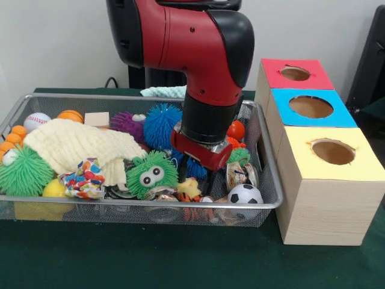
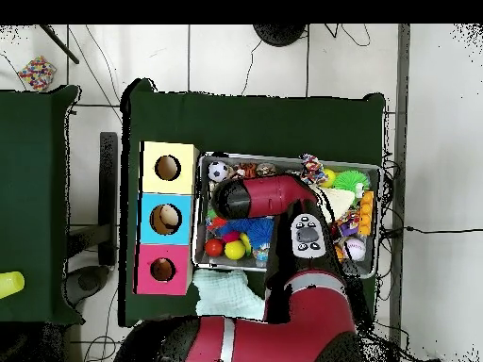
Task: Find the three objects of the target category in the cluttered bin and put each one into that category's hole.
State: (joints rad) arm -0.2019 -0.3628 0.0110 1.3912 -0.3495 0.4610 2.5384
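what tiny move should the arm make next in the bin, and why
Probably a short move toward the front. The end effector is sunk low among the toys in the mesh bin, between the green googly-eyed puffer and the soccer ball. Its tips are hidden by clutter, but the fingers are open around the yellow toy; shifting a little would line them up for a grasp.

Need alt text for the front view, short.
A red and black robot arm reaches down into a wire mesh bin crowded with spiky balls, a cream knitted cloth and a small soccer ball. Beside the bin stand three wooden boxes with red, blue and yellow holed tops.
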